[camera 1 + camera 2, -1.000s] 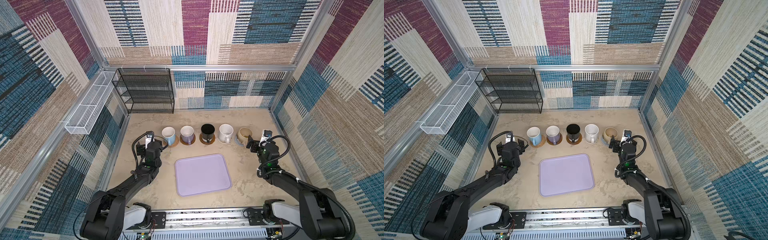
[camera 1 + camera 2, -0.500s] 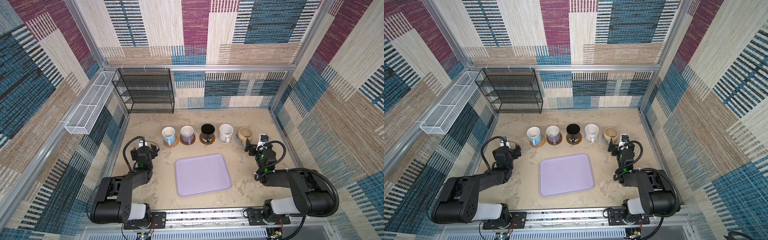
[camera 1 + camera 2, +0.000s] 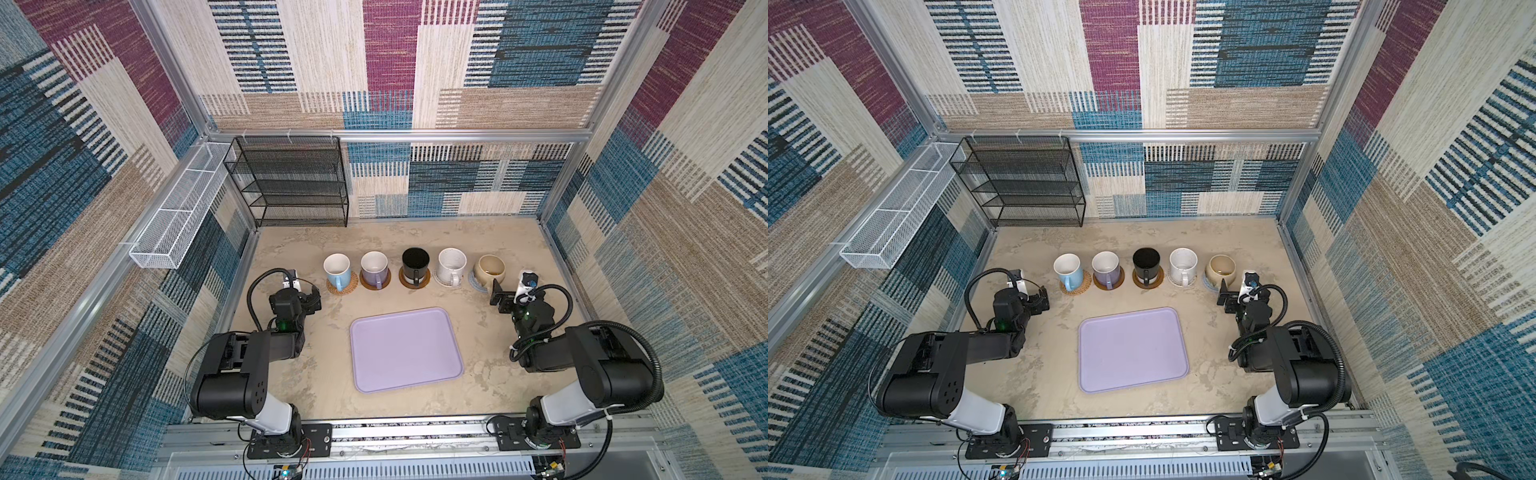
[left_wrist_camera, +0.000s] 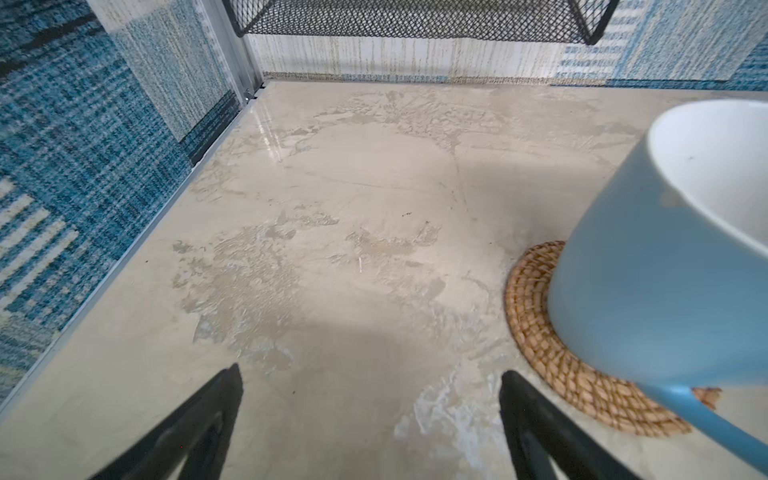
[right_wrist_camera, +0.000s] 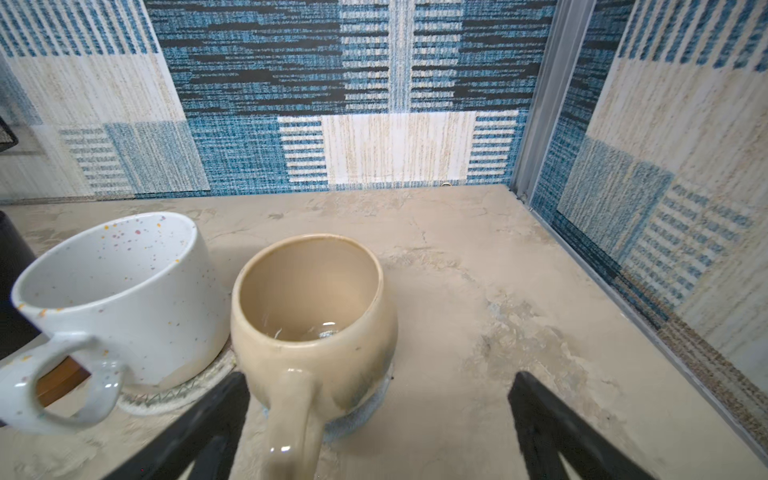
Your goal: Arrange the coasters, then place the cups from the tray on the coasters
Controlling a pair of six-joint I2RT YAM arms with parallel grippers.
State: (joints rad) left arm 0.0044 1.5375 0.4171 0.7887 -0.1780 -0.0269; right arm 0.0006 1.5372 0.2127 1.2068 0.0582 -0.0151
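Cups (image 3: 415, 259): 5 on coasters (image 3: 352, 285) | beige mottled table (image 3: 478, 241) | patchwork walls (image 3: 457, 187) | left hand (image 4: 370, 376), right hand (image 5: 379, 374) spread

Row across table (image 3: 1038, 374): blue cup (image 3: 1068, 266) on rattan coaster (image 3: 1084, 286), then lavender cup (image 3: 1105, 266), black cup (image 3: 1146, 261), speckled cup (image 3: 1182, 262), beige cup (image 3: 1222, 268), each on own coaster. In front, tray (image 3: 1131, 353) lies apart from row. At row's ends, left gripper (image 3: 1040, 301) and right gripper (image 3: 1225, 297), both clear of cups.

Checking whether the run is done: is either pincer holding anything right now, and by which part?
Nothing is held: the left pincer and the right pincer both stand open and empty.
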